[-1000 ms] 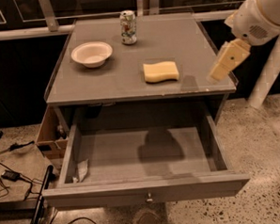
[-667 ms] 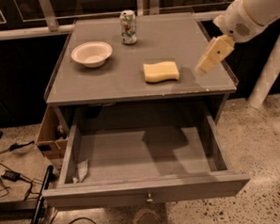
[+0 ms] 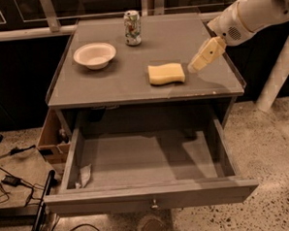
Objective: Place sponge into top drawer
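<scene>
Camera view: soda can (image 3: pixel 132 27) label print unreadable. Sponge (image 3: pixel 166 73) flat on cabinet top, right of white bowl (image 3: pixel 94 54). Top drawer (image 3: pixel 147 158) pulled open, sponge not inside. Gripper (image 3: pixel 195 66) just right of sponge, nearer than before; grip state cannot tell.

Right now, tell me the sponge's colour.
The sponge is pale yellow, shown in the camera view; the gripper hovers just beside it.

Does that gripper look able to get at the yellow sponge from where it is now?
Probably yes: the gripper hangs just right of the sponge, apart from it, with nothing standing between them.
</scene>
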### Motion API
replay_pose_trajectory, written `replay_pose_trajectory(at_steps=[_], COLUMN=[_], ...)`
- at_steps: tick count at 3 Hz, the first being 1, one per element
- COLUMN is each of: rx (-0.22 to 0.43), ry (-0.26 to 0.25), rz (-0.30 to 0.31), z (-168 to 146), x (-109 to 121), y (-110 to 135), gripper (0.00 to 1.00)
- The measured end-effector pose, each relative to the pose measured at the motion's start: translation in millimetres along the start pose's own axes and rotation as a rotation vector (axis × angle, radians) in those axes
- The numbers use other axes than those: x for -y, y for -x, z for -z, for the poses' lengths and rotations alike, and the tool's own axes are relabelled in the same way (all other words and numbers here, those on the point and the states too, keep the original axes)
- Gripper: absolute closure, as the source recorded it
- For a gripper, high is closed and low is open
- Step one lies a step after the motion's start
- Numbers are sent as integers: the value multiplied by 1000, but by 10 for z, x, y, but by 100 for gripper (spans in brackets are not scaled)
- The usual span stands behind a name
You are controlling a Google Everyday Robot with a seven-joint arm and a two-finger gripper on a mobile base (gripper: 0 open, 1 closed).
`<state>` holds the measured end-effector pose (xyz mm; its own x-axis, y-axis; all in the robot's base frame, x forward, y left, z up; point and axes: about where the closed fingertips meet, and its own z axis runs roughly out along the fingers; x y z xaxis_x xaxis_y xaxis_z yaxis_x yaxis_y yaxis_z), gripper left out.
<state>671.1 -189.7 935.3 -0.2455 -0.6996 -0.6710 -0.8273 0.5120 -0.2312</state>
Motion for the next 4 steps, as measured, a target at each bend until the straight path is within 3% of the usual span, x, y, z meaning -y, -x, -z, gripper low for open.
replay_pose_trajectory(at_steps=[2,4], rx=[23,124], ry=[29,82], rz=[-28,-66], z=[-197,-584], x=[-83,-201], y=[-105,-44], gripper=[0,0])
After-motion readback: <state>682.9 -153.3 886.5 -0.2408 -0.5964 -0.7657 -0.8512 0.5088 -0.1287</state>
